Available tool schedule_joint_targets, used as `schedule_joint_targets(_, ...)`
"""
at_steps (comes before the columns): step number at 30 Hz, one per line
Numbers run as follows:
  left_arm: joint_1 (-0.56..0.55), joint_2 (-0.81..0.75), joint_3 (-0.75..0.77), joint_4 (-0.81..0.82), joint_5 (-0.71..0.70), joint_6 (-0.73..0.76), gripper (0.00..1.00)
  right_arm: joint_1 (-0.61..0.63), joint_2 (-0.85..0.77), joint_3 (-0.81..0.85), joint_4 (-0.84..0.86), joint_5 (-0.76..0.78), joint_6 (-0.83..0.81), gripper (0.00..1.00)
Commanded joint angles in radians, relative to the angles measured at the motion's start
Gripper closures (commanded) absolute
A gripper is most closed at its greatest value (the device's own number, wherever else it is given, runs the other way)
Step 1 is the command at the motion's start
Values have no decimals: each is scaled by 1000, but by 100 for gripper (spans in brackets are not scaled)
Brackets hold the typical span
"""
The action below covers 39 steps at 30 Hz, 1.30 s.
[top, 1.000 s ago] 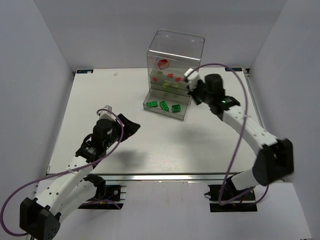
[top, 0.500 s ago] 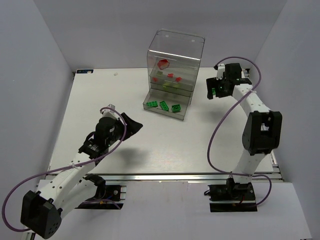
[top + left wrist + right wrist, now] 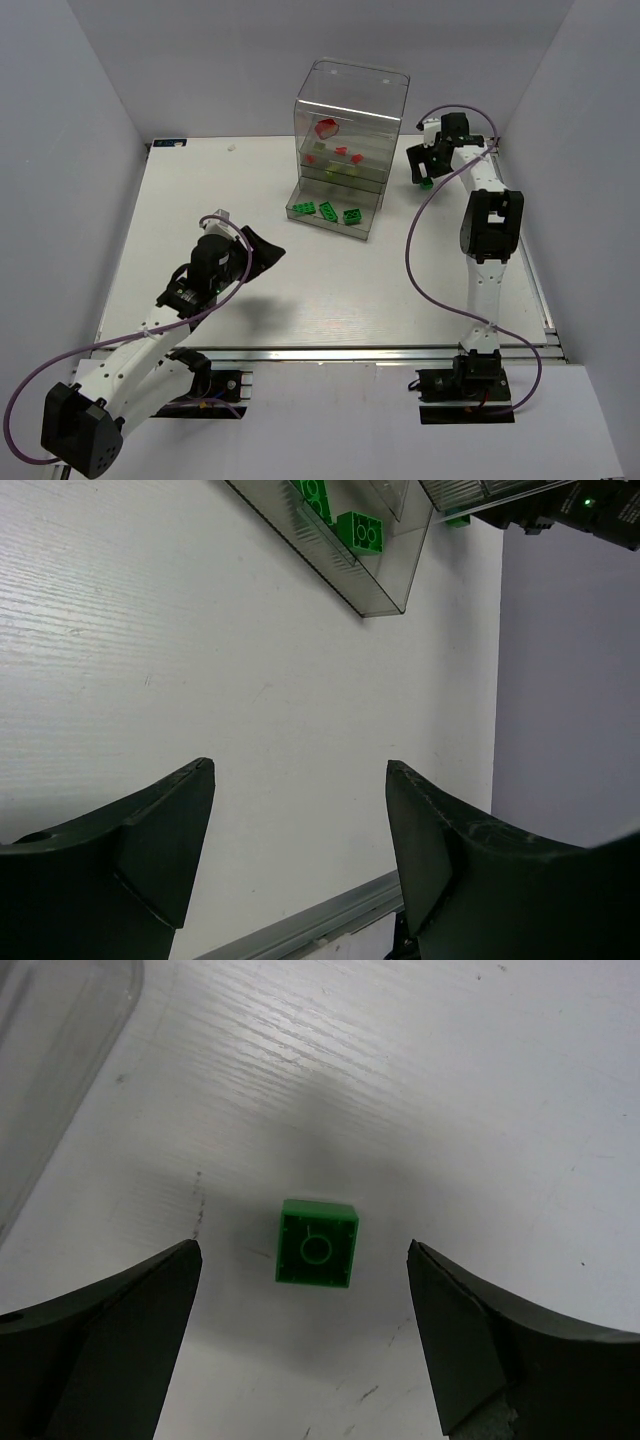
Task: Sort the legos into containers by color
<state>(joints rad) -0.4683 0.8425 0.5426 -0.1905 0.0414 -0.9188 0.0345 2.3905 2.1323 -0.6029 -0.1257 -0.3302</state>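
Over at the far right of the white table (image 3: 190,200), the right gripper (image 3: 302,1252) hangs with its dark fingers spread wide. One small square green plastic brick (image 3: 317,1244) lies on the table squarely between them, touched by neither. Near it, to the left, stands the tall clear plastic drawer box (image 3: 352,100). A rounded red piece (image 3: 327,127) sits high inside, with small red bricks (image 3: 341,152) just below it. Yellow-green bricks (image 3: 336,170) lie lower down, and three dark green bricks (image 3: 327,210) lie in the bottom drawer, which juts out forward. Nearer the front left, the left gripper (image 3: 300,770) hovers above the table, fingers apart, holding nothing.
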Motion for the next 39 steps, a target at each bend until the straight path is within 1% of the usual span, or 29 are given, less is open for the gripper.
schedule_joint_targets(1, 3, -13, -6, -7, 0, -18, 21, -10, 35, 60, 15, 24, -46, 11)
schedule_joint_targets(6, 3, 13, -1, -3, 8, -20, 21, -8, 78, 72, 43, 61, -32, 12)
schedule_joint_targets(9, 3, 36, 7, 5, 15, -17, 21, -8, 91, 77, 52, 60, -29, 18)
schedule_joint_targets(10, 3, 43, 7, 8, 17, -17, 21, -8, 93, 77, 52, 52, -30, 25)
schedule_joint_targets(11, 3, 46, 8, 10, 18, -17, 21, -8, 95, 74, 49, 40, -32, 31)
schedule_joint_targets(12, 3, 49, 8, 13, 18, -18, 21, -8, 96, 74, 46, 37, -35, 44)
schedule_joint_targets(14, 3, 49, 8, 14, 23, -17, 21, -10, 93, 61, 40, 21, -39, 57)
schedule_joint_targets(15, 3, 50, 7, 11, 22, -17, 21, -11, 85, 57, 38, 17, -41, 67)
schedule_joint_targets(18, 3, 40, 0, 10, 18, -20, 21, -16, 38, 11, 34, 8, -46, 80)
schedule_joint_targets(19, 3, 37, -3, 11, 18, -20, 21, -24, 21, -6, 34, 0, -44, 88)
schedule_joint_targets(20, 3, 30, -6, 14, 18, -22, 21, -22, 1, -21, 31, -6, -50, 92)
schedule_joint_targets(21, 3, 24, -13, 19, 18, -22, 21, -22, -52, -63, 25, -17, -55, 98)
schedule_joint_targets(22, 3, 20, -16, 20, 18, -23, 21, -54, -88, -98, 25, -55, -70, 100)
schedule_joint_targets(23, 3, 17, -21, 23, 18, -23, 21, -56, -168, -138, 22, -83, -125, 100)
schedule_joint_targets(24, 3, 14, -26, 29, 20, -23, 21, -58, -222, -240, 2, -121, -169, 100)
schedule_joint_targets(25, 3, 15, -29, 33, 18, -23, 21, -67, -273, -294, -29, -250, -229, 100)
schedule_joint_targets(26, 3, 15, -32, 36, 20, -23, 21, -70, -378, -348, -76, -334, -310, 100)
schedule_joint_targets(27, 3, 17, -38, 46, 26, -23, 21, -73, -439, -461, -197, -406, -525, 100)
schedule_joint_targets(28, 3, 17, -41, 54, 28, -23, 21, -70, -492, -526, -248, -511, -638, 100)
schedule_joint_targets(29, 3, 18, -44, 60, 31, -22, 21, -65, -608, -591, -296, -541, -743, 100)
schedule_joint_targets(30, 3, 23, -46, 75, 34, -22, 21, -56, -667, -654, -328, -561, -903, 100)
schedule_joint_targets(31, 3, 30, -47, 82, 43, -19, 21, -44, -716, -772, -333, -595, -949, 100)
schedule_joint_targets(32, 3, 38, -47, 88, 46, -17, 21, -36, -807, -820, -313, -606, -969, 100)
schedule_joint_targets(34, 3, 59, -41, 108, 60, -15, 21, 31, -864, -895, -260, -600, -960, 100)
schedule_joint_targets(35, 3, 66, -36, 111, 64, -12, 21, 48, -889, -897, -246, -597, -943, 100)
schedule_joint_targets(38, 3, 82, -26, 123, 77, -9, 21, 161, -877, -859, -190, -531, -836, 100)
schedule_joint_targets(39, 3, 81, -27, 123, 80, -9, 21, 183, -860, -838, -129, -507, -772, 100)
